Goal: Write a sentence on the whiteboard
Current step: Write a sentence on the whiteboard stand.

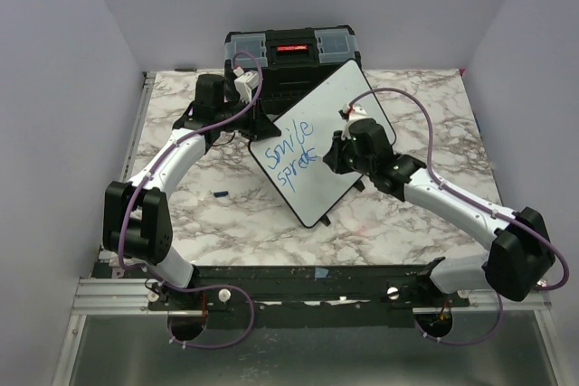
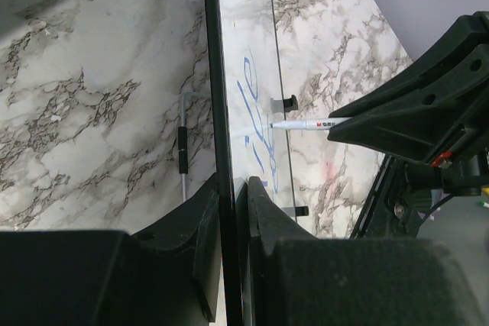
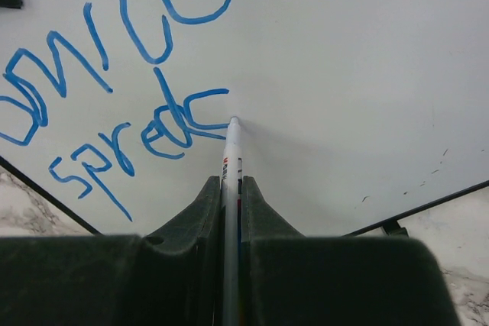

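The whiteboard stands tilted over the marble table, turned diagonally. My left gripper is shut on its left edge; in the left wrist view the black rim runs between the fingers of that gripper. My right gripper is shut on a white marker, whose tip touches the board. The sentence in blue reads "Smile" with "sprea" below it, and the tip sits at the end of the lower line. The marker also shows in the left wrist view, against the board face.
A black toolbox stands behind the board at the table's far edge. A small dark blue cap lies on the marble table left of the board. A black foot sticks out from the board's rim.
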